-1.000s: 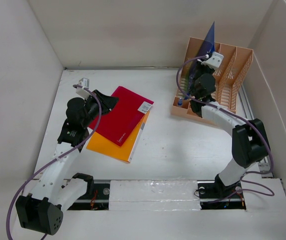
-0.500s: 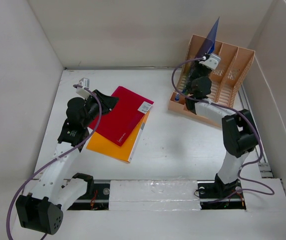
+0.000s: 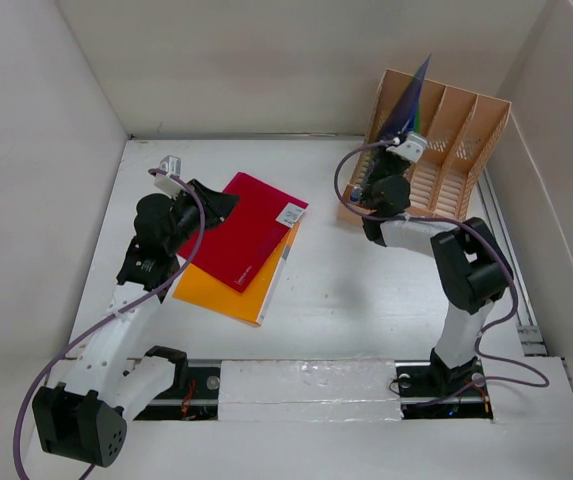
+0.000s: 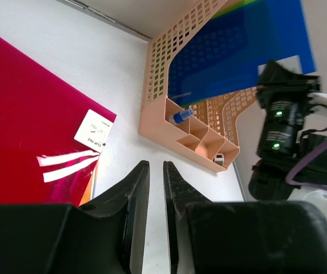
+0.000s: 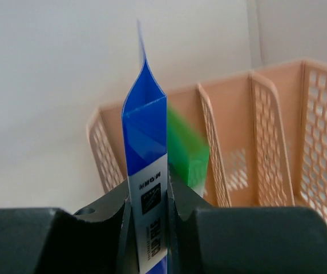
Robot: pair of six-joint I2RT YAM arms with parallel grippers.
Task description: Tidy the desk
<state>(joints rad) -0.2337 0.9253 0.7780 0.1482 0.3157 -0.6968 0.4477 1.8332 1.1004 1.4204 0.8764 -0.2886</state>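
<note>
My right claw point(image 5: 149, 214) grips the blue folder point(image 5: 146, 165) — I'd lower it straight into the rack's point(image 3: 446, 150) 9 o'clock slot — left claw point(image 4: 152, 194) nearly clenched, empty.

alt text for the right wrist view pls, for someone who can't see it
The right gripper is shut on the edge of a blue folder standing upright in front of a peach slotted file rack. A blurred green item shows just behind the folder, with a plain white wall beyond.
</note>
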